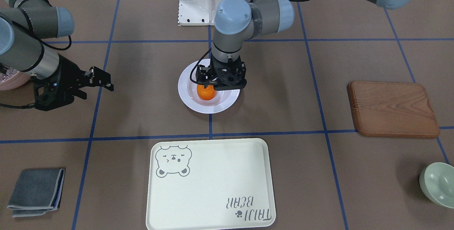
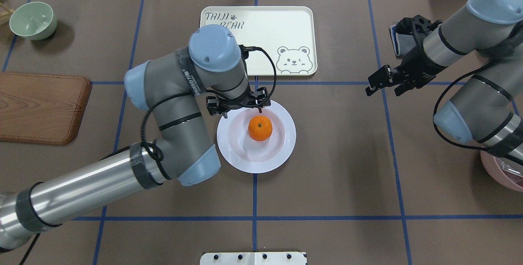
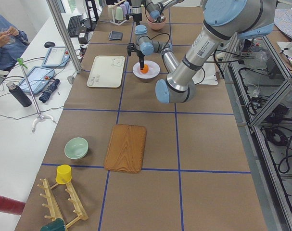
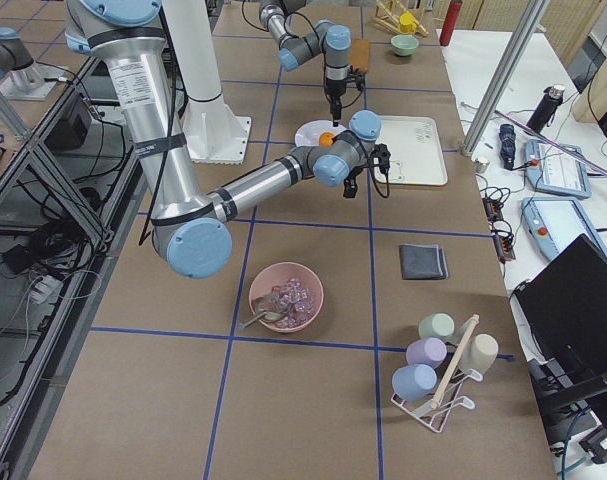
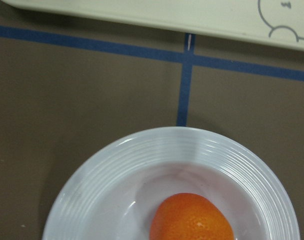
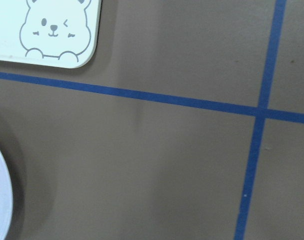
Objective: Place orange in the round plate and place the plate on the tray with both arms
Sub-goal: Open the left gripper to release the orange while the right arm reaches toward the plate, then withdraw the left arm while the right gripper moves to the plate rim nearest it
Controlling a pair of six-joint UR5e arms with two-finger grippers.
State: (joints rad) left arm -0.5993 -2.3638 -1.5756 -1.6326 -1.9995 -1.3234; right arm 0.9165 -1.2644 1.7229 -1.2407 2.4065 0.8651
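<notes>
Small bright-orange mandarin (image 2: 260,128) sits loose in the sunken centre of the glossy white round ribbed plate (image 2: 282,151), mid-frame in the overhead view, so step one reads as done. The plate rests on the brown paper-covered worktop (image 2: 347,167), not yet on the large cream rectangular bear-print tray (image 2: 265,32). The tray lies just above it in that frame, apart, with a blue tape line between. Left hand (image 1: 220,82) hangs over the plate's upper rim in the overhead frame, fingers spread, pinching nothing; likely placed for a rim grab on that side. Right hand (image 2: 384,85) hovers at the right of that frame, well apart from the plate, spread and empty, aimed toward it. My read: it has to come in on the opposite rim for the two-arm lift. The front-facing view hides the mandarin's top behind the left hand; overhead shows it whole, stem dot up, clear of the fingers. The left wrist view gives the rim ribs and the tray edge, no fingers. The right wrist view catches only a sliver of plate at lower left plus the bear corner. The right side view shows the pink bowl (image 4: 286,297) at lower centre.
</notes>
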